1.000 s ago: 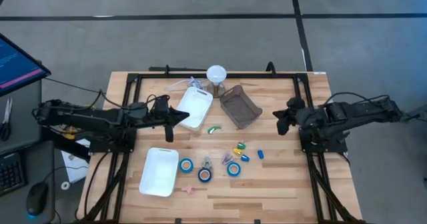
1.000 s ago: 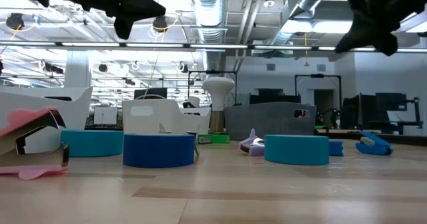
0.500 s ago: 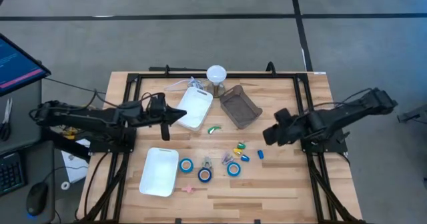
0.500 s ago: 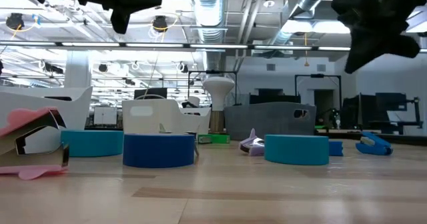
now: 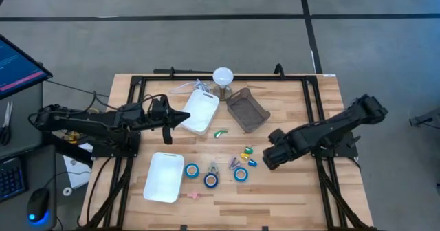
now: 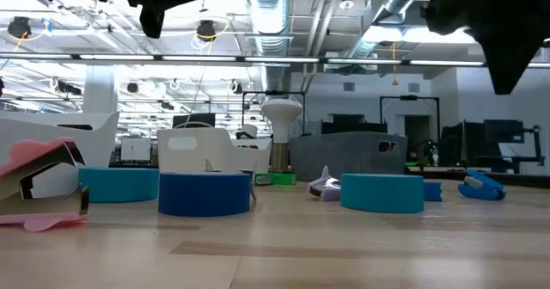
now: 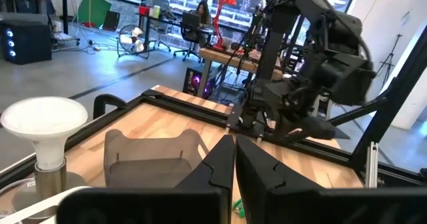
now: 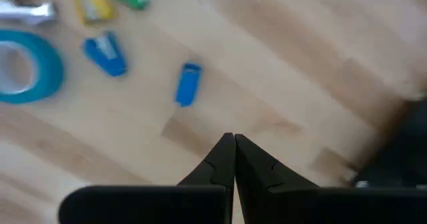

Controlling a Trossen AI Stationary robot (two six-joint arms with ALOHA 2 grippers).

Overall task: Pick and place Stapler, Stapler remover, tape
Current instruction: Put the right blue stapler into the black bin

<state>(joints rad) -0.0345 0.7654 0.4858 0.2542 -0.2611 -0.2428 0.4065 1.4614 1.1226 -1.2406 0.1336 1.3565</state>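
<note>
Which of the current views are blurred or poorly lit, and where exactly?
Right wrist view: soft throughout, the small blue stapler and the tape roll smeared. Low view: both arms are black silhouettes against bright ceiling lights, with a pink object out of focus up close. Left wrist view: the right arm is blurred. High view: evenly lit and sharp, with no glare on the table.
</note>
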